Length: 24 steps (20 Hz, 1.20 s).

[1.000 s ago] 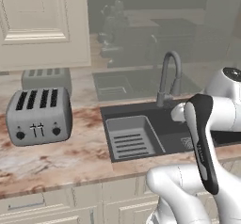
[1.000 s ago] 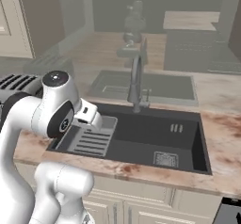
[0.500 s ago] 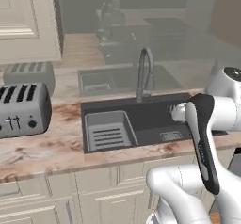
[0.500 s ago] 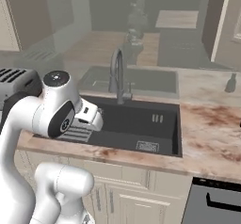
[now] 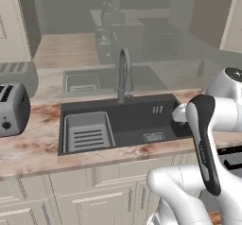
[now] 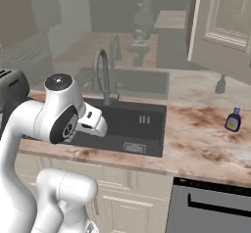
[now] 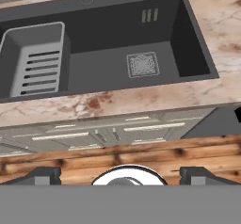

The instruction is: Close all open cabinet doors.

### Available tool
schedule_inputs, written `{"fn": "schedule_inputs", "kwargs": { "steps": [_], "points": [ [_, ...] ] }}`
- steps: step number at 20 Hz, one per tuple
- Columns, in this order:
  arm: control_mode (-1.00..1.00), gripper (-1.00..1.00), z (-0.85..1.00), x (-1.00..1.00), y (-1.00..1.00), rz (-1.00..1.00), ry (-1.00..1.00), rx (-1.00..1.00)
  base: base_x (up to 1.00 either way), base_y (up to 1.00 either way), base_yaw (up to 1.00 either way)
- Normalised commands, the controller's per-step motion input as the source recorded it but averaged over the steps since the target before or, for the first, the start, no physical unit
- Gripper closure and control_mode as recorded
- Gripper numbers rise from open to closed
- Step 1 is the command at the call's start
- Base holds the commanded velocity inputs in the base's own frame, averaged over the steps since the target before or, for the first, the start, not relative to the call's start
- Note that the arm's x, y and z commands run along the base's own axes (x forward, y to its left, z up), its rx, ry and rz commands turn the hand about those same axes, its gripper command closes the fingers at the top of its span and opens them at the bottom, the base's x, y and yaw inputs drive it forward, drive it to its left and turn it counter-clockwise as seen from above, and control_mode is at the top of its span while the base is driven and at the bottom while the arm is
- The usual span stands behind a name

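Observation:
An open cabinet door (image 6: 220, 26), cream with raised panel moulding, swings out over the counter at the upper right. The same open cabinet door (image 5: 221, 16) shows a strip of its cream front at the top right of the left base view. Another cream wall cabinet door (image 5: 8, 23) sits at the top left edge, facing front. My gripper (image 7: 121, 173) is open and holds nothing, its dark fingertips (image 7: 44, 175) wide apart. It hangs folded near my body, in front of the counter, pointing down at the sink. It is well below the open door and to its left.
A dark sink (image 5: 142, 120) with a grey rack (image 5: 89, 133) and a tall tap (image 5: 124, 73) lies ahead. The toaster (image 5: 12, 108) stands at the left. A small bottle (image 6: 233, 119) stands on the marble counter (image 6: 201, 139). Base cabinets (image 7: 117, 133) and a dishwasher (image 6: 211, 207) lie below.
The base has driven right, so both views shifted: toaster and sink slid left, and the open door and bottle came into view. The arm keeps its folded pose, gripper still open.

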Motion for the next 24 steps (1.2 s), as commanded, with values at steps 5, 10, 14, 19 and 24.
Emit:
{"fn": "schedule_inputs", "kwargs": {
  "steps": [5,10,14,19,24],
  "points": [
    [1.0,-1.0,0.0,0.0,0.0,0.0,0.0,0.0,0.0,-0.56,0.0],
    [1.0,-1.0,0.0,0.0,0.0,0.0,0.0,0.0,0.0,-0.69,0.0],
    [1.0,-1.0,0.0,0.0,0.0,0.0,0.0,0.0,0.0,-0.64,0.0],
    [1.0,-1.0,0.0,0.0,0.0,0.0,0.0,0.0,0.0,-0.64,0.0],
    [1.0,-1.0,0.0,0.0,0.0,0.0,0.0,0.0,0.0,-0.54,0.0]
  ]
}}
